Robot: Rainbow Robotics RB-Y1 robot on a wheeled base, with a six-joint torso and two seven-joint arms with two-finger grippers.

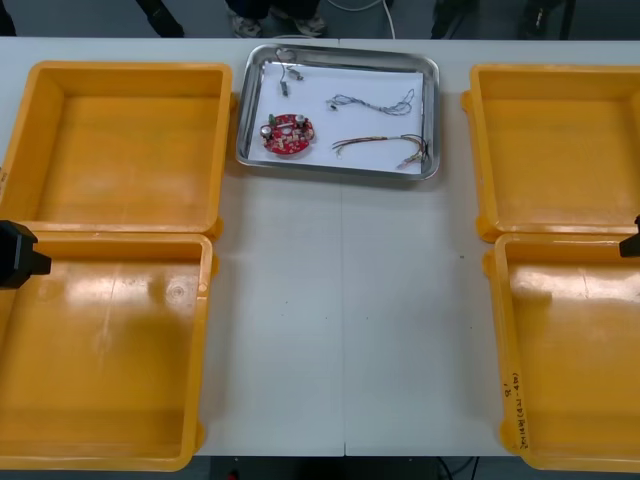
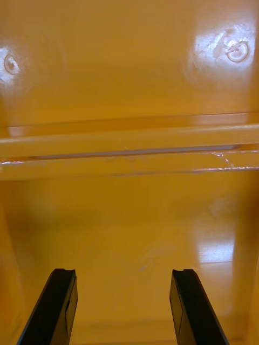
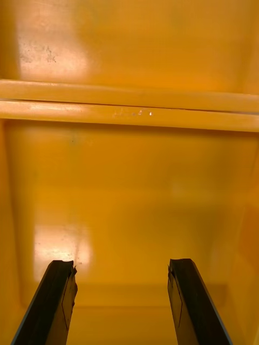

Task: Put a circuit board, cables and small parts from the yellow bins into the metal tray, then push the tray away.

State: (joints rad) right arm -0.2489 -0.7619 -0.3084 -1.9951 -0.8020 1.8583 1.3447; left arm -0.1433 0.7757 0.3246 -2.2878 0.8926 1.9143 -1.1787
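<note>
The metal tray, white inside, stands at the far middle of the table. In it lie a round red circuit board, a twisted blue and white cable, a red and yellow cable and small metal parts. My left gripper hangs open over the near left yellow bin, its fingers apart with nothing between them; the arm shows at the left edge. My right gripper is open above the near right yellow bin, nothing held.
Far left bin and far right bin flank the tray; all the bins show bare floors. Bare table runs down the middle between the bins. Shoes of people stand beyond the far edge.
</note>
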